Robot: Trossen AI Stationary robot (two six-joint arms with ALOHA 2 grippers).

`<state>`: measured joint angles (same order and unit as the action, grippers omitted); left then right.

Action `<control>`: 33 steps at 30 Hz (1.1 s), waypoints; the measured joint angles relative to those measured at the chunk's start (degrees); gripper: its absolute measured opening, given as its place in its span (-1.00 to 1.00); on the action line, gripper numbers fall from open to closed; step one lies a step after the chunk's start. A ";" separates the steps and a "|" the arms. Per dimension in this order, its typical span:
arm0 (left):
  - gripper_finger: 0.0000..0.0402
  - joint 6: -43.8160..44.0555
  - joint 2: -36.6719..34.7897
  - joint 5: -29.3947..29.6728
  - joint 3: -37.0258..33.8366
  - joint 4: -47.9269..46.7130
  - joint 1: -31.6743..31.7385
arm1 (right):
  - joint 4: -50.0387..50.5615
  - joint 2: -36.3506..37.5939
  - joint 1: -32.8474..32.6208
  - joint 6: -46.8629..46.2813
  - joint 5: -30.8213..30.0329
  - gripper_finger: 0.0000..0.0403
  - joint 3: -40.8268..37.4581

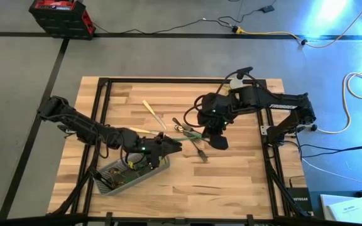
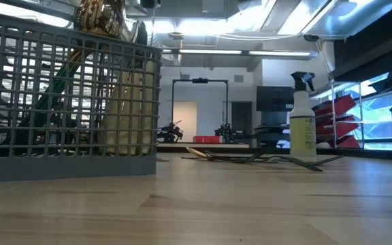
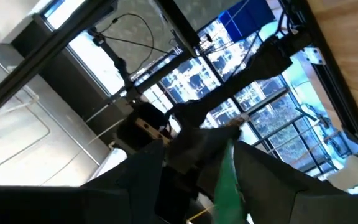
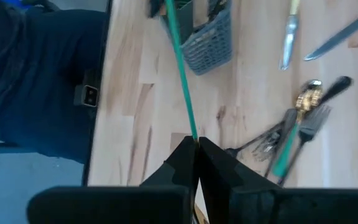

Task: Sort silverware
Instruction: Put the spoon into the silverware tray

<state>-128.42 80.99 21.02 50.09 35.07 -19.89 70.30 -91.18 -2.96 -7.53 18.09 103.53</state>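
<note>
Silverware sits in three places on your desk [image 1: 244,182], taken from left to right. At the near left, the grey mesh caddy [image 1: 126,176] already stands several pieces upright, gold heads and cream and green handles showing through its bars in the low view. Your left pincer [image 1: 176,145] hovers just beside the caddy's far right corner, its fingers [image 3: 263,177] apart around a green handle [image 3: 227,180] in the wrist view; you cannot tell from these views whether they press on it. That green-handled piece [image 4: 182,74] runs slanting from the caddy side across to your right pincer [image 4: 196,144], whose jaws are pinched tight on its other end, above the middle of the desk. Behind it, two cream-handled knives lie on the wood. Just under and beside the right pincer lies a loose heap of forks and spoons [image 4: 294,134], dark and green handles crossing, one gold head on top. In the low view a spray bottle [image 2: 303,122] stands behind that heap.
</note>
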 joint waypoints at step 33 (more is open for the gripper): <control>-0.09 0.46 0.02 0.81 -0.04 -2.07 2.42 | -1.64 -3.23 0.85 -0.92 1.16 -1.00 -0.02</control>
<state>-127.96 81.01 21.82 50.04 33.00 -17.47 68.66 -94.40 -2.11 -8.45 19.25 103.50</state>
